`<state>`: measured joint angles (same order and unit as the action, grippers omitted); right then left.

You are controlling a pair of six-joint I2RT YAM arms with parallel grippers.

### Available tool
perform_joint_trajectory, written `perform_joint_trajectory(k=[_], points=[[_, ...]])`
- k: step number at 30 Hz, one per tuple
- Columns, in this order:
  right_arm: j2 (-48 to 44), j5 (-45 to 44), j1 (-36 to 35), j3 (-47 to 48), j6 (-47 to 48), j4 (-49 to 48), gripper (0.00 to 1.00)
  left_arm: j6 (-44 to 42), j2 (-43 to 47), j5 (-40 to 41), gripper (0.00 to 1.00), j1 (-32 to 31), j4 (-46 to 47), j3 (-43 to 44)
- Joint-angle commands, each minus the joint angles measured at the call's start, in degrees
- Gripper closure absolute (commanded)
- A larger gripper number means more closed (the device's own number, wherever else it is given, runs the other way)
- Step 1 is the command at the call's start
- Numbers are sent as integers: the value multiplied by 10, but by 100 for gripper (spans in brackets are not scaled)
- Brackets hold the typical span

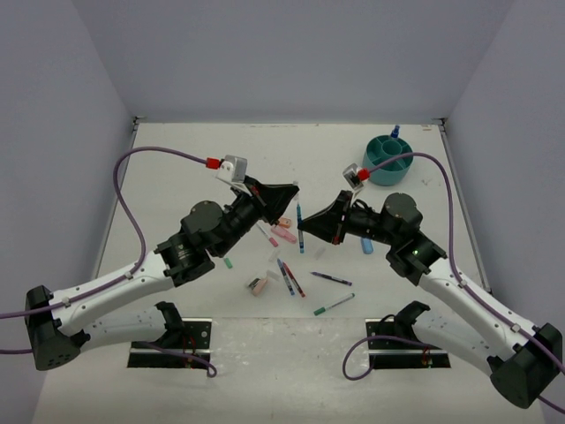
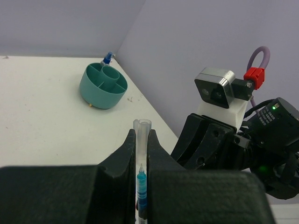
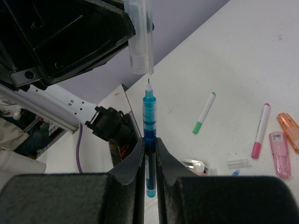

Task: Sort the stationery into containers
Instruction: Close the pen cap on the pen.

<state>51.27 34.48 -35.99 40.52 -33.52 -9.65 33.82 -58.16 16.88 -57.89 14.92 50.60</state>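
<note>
Black left gripper (image 2: 142, 140) pinches a clear plastic pen cap (image 2: 142, 125); right gripper (image 3: 149, 145) pinches an uncapped blue pen (image 3: 149, 109), nib just below the cap, at the overhead view's centre. Round teal plastic organizer (image 1: 385, 177) stands upper right, well apart.

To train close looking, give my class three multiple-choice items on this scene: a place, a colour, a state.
1. Where does the round teal plastic organizer stand? A beside the left arm's base; B at the table's far right corner; C mid-table.
2. What colour is the thin pen in the right gripper? A red; B blue; C green.
3. How does the clear plastic cap in the left gripper relate to the pen's tip? A pushed fully on; B lying on the table; C just off the tip.
Key: 1 B, the top view shows it there; 2 B, its barrel is blue; 3 C, a gap shows between them.
</note>
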Motion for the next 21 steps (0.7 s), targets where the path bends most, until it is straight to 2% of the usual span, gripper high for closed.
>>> perform_joint_trajectory(k=[1,21], points=[[-2,9,-2,33,-2,-17,100,0,-5,3,100,-1,35,-4],[0,-45,-1,60,-10,-1,100,27,-17,-19,100,-2,40,-17]])
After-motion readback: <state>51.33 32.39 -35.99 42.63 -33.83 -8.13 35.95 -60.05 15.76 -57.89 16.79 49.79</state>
